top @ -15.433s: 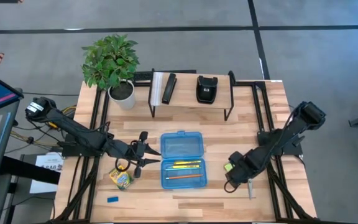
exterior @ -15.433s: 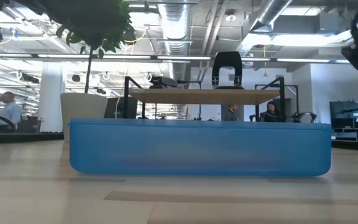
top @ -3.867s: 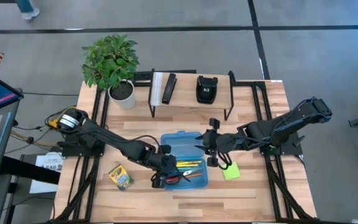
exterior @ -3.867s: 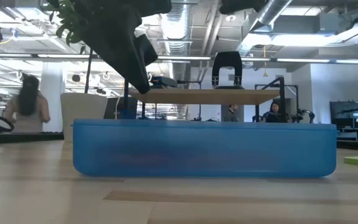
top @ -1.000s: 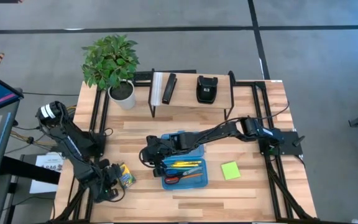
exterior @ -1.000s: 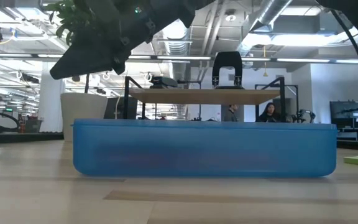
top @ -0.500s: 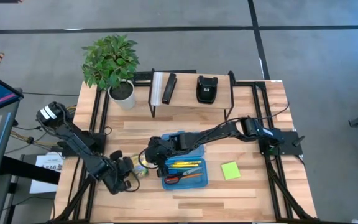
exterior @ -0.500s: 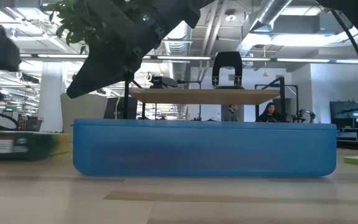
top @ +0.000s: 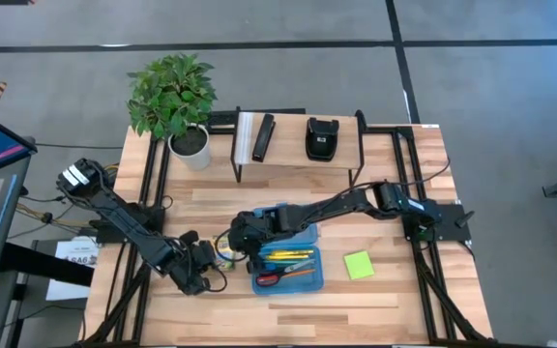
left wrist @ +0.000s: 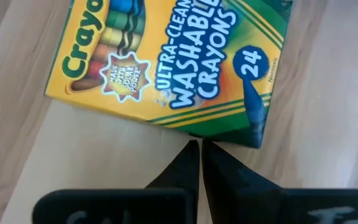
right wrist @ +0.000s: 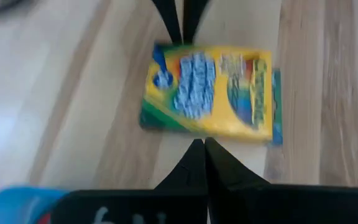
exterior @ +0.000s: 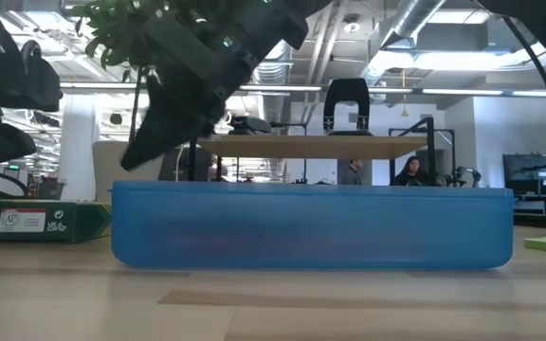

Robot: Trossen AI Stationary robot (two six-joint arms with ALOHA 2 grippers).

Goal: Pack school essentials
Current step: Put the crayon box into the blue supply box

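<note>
The yellow-green crayon box lies flat on the table, just left of the open blue pencil case. The case holds yellow pencils and red-handled scissors. My left gripper is shut, with its tips at the box's near-left side. My right gripper is also shut. It reaches over the case and points down at the box's opposite long edge. In the low view its tip shows higher than the box. The lime-green sticky-note pad lies to the right of the case. My left gripper pushes the crayon box with the tips of its shut fingers. They meet the box's long side edge close to one corner, coming slanting down from the table's near-left. The box lies flat, face up. My right gripper: I cannot tell whether its shut tips touch the box's other long edge.
A potted plant stands at the far left. Behind the case a low shelf carries black and white bars and a black hole punch. Bare wood lies along the near edge.
My left gripper has gone from the near-left corner toward the pencil case. It has slid the crayon box along the table to the case's left side. My right gripper has come down toward the box.
</note>
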